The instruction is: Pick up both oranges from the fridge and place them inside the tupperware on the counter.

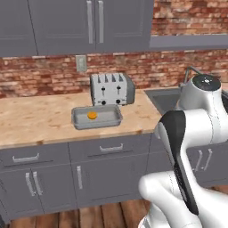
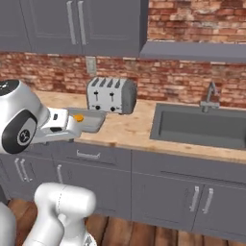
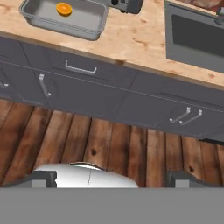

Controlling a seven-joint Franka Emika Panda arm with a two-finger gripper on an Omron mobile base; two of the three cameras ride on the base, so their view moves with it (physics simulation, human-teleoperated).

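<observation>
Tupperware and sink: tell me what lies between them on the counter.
Bare counter only. The left base view shows plain wood between the tupperware and the sink; the toaster stands behind, against the wall.

orange (image 1: 92, 115): in the tupperware (image 1: 80, 121)
tupperware: on the counter (image 1: 35, 118), just near-side of the toaster (image 1: 111, 89), perhaps touching
sink (image 2: 202, 126): right of the toaster

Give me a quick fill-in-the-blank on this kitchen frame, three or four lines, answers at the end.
1. The tupperware holds ____ orange.
2. Behind the tupperware on the counter stands a silver ____.
3. The sink is set into the counter to the ____ of the toaster in both base views.
4. The floor is made of ____ planks.

Answers: one; toaster; right; wood
</observation>
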